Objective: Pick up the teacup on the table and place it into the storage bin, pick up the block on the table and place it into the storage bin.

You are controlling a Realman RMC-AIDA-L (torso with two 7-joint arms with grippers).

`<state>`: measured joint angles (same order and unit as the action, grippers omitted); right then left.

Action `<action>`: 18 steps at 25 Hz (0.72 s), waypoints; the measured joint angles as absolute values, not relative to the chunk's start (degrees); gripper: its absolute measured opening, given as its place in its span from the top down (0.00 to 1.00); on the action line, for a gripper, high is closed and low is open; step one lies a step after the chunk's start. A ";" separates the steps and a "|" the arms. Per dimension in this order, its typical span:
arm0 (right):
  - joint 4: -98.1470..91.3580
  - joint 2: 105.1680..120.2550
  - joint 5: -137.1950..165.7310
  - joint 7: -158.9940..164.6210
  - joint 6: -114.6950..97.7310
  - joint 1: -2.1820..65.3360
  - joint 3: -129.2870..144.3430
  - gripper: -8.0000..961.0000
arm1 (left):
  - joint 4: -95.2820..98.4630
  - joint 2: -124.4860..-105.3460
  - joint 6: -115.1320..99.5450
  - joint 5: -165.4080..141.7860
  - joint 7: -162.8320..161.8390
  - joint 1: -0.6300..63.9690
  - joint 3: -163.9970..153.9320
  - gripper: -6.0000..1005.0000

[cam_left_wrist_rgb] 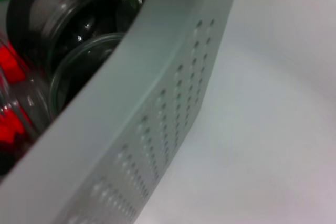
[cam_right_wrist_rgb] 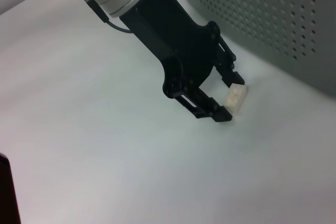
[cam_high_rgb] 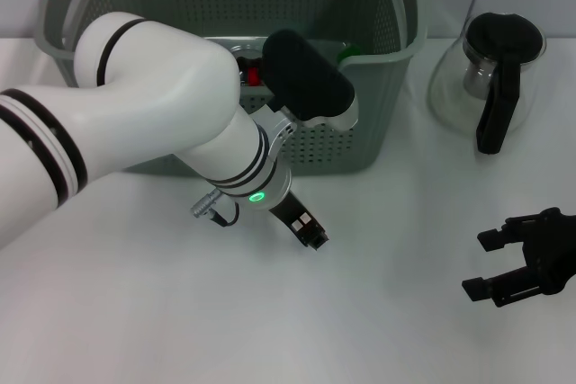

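White table (cam_high_rgb: 135, 312) underneath everything. At its far edge, storage bin (cam_high_rgb: 378, 123), grey-green, perforated, orange tabs at the top corners; inside, by the left wrist view, clear glass vessels and red pieces, the teacup not told apart among them with certainty. Right of the bin, glass carafe (cam_high_rgb: 490, 78) with black lid and handle, standing apart from it. Reaching across the bin's front from the left, left arm (cam_high_rgb: 153, 123), white with black bands, green light at the wrist. Left gripper (cam_right_wrist_rgb: 227, 100) down at the table just in front of the bin, fingers (cam_right_wrist_rgb: 207, 109) spread a little, straddling the small pale block (cam_right_wrist_rgb: 235, 98), one on each side; contact not clear. Block resting on the table, near the bin's front wall. Right gripper (cam_high_rgb: 517, 263) parked low at the right, jaws apart, holding nothing.
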<state>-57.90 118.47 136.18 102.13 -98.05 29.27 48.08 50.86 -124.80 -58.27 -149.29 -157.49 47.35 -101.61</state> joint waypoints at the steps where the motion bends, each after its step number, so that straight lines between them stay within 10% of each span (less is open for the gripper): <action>1: -57.90 118.47 136.19 102.12 -98.05 29.27 48.07 0.03 | 50.88 -124.80 -58.27 -149.27 -157.50 47.36 -101.61 0.26; 11: -57.92 118.42 136.25 102.03 -98.11 28.97 48.04 0.03 | 56.55 -124.49 -63.26 -144.43 -155.14 45.82 -99.46 0.60; 18: -57.48 117.01 137.47 102.88 -98.85 28.06 46.33 0.03 | 79.23 -124.34 -86.95 -118.53 -142.19 34.28 -79.61 0.55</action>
